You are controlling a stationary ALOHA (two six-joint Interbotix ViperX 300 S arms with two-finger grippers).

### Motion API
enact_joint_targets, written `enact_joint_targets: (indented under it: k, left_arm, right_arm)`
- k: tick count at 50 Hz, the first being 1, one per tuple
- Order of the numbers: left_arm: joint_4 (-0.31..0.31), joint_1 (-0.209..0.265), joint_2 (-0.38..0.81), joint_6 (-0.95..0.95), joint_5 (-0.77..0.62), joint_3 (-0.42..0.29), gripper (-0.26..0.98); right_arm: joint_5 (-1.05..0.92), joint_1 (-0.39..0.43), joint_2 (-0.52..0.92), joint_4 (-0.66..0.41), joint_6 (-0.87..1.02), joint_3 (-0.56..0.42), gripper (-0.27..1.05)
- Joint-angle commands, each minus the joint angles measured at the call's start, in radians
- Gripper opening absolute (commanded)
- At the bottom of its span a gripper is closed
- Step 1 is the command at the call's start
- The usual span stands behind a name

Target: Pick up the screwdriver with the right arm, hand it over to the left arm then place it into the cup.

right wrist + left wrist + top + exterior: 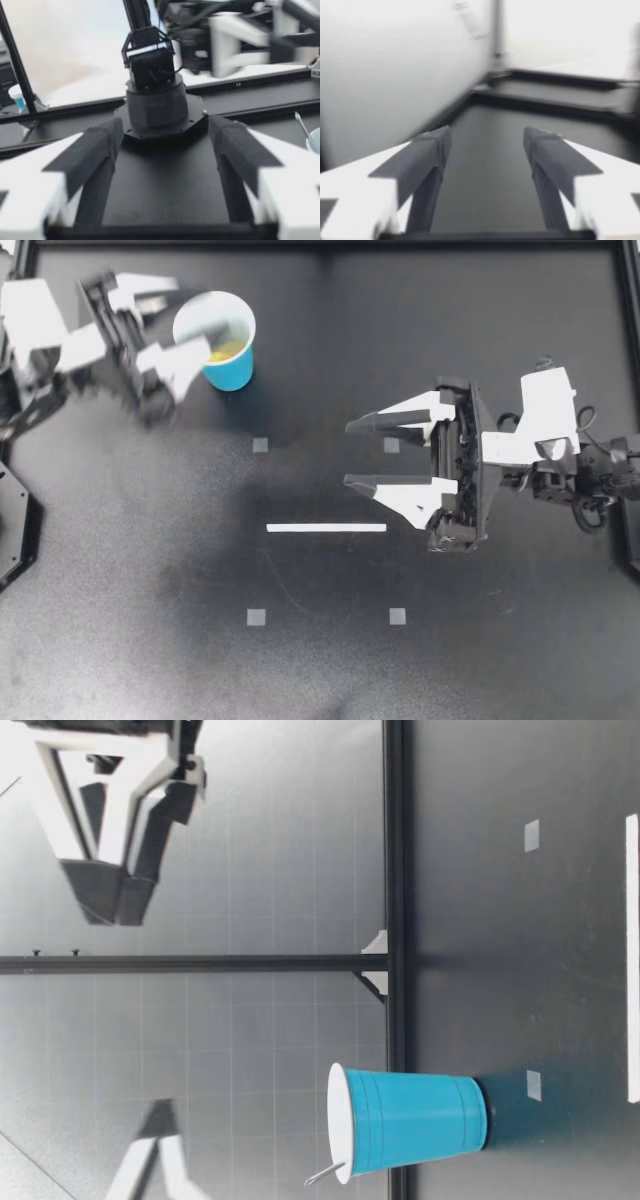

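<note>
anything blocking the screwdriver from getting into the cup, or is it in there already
Nothing visible stands in the way. The screwdriver already sits inside the blue cup, its metal shaft poking out over the rim. My left gripper is well above the cup's rim with open fingers and holds nothing.

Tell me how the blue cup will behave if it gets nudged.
The blue cup looks thin-walled and light, so it would probably slide or tip easily. The screwdriver leaning inside, shaft past the rim, likely makes it top-heavy. Its walls may flex if squeezed.
</note>
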Motion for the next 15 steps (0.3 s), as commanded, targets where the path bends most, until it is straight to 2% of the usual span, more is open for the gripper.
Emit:
enact_joint_targets:
  k: [1, 6, 15]
  left_arm:
    - [0.009, -0.075, -0.052, -0.011, 0.028, -0.009, 0.59]
    - [0.011, -0.158, -0.091, -0.014, 0.072, -0.02, 0.59]
    - [0.011, -0.247, -0.103, -0.014, 0.129, -0.048, 0.59]
  right_arm:
    - [0.006, -0.005, -0.037, 0.002, 0.0, -0.005, 0.67]
    - [0.04, -0.005, -0.058, 0.002, -0.003, -0.005, 0.67]
    - [0.178, -0.018, -0.126, 0.0, -0.006, -0.008, 0.67]
